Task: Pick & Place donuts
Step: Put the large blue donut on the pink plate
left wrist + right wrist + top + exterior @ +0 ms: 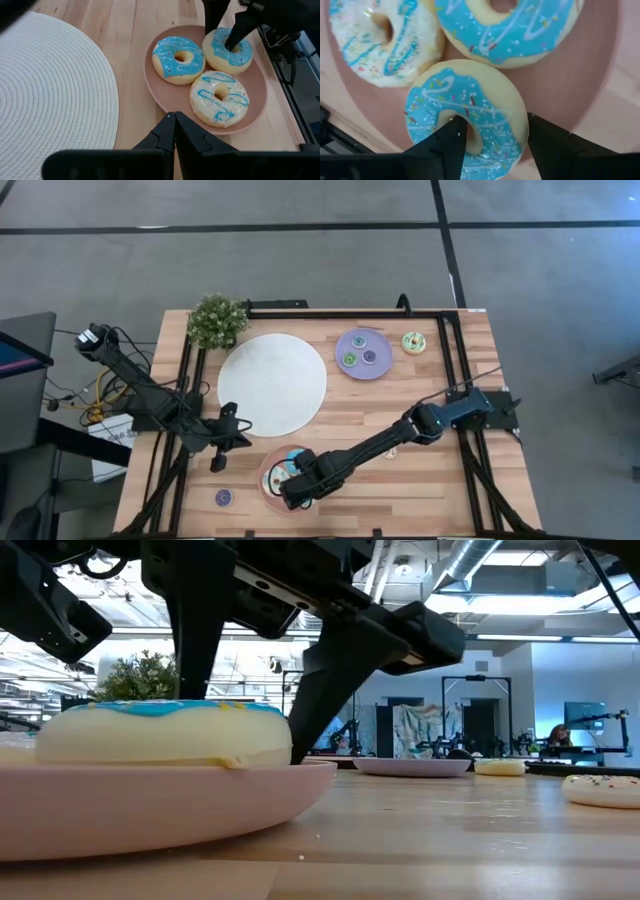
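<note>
A pink plate point(268, 470) point(160, 95) near the table's near edge carries three larger donuts lying flat. They are a light blue one point(177, 60), a white one with blue drizzle point(220, 97) and a blue sprinkled one point(230, 50) point(470, 105). My right gripper point(297, 492) point(496, 122) reaches down onto the blue sprinkled donut and is still part open around its ring wall. My left gripper point(225, 445) point(175, 117) hangs shut just left of the plate, touching nothing. My right gripper straddles the blue sprinkled donut's ring wall point(495, 145) on the side towards the table's near edge. One finger point(451, 145) stands inside the hole and the other outside the rim. The fingers come from above, pointing down. The donut lies flat on the pink plate point(600, 60).
A white woven round mat point(272, 383) fills the table's middle, with a small plant point(216, 320) at the far left. A lilac plate point(363, 353) holds three mini donuts, and a pale green donut point(414, 341) lies beside it. A purple mini donut point(223, 497) sits near the front left. Black frame rails run along both sides.
</note>
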Controlling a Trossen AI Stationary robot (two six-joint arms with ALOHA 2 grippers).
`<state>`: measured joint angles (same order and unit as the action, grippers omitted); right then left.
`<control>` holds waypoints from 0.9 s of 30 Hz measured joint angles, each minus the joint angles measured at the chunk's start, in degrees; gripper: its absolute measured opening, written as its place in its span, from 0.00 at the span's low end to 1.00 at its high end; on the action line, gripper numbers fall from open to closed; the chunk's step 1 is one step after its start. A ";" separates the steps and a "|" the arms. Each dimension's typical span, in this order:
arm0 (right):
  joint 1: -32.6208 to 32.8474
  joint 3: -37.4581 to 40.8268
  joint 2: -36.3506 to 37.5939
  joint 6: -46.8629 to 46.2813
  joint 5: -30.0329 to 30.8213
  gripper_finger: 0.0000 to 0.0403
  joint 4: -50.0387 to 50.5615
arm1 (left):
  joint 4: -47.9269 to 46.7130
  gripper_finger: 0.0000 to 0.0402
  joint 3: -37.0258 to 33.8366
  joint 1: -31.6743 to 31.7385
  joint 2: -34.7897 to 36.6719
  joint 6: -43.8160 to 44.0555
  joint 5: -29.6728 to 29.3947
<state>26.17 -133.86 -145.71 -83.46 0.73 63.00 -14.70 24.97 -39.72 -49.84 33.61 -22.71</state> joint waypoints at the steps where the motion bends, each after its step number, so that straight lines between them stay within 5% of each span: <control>1: -0.02 0.00 0.00 0.57 0.08 0.47 -0.20 | 0.00 0.00 0.00 0.00 0.00 0.00 0.03; 27: -0.71 0.00 0.09 1.47 -0.91 0.47 -0.40 | 0.09 0.00 0.00 -0.01 0.00 0.58 0.81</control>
<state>25.46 -133.86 -145.62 -81.99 -0.18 62.59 -14.61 24.97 -39.73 -49.84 34.18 -21.91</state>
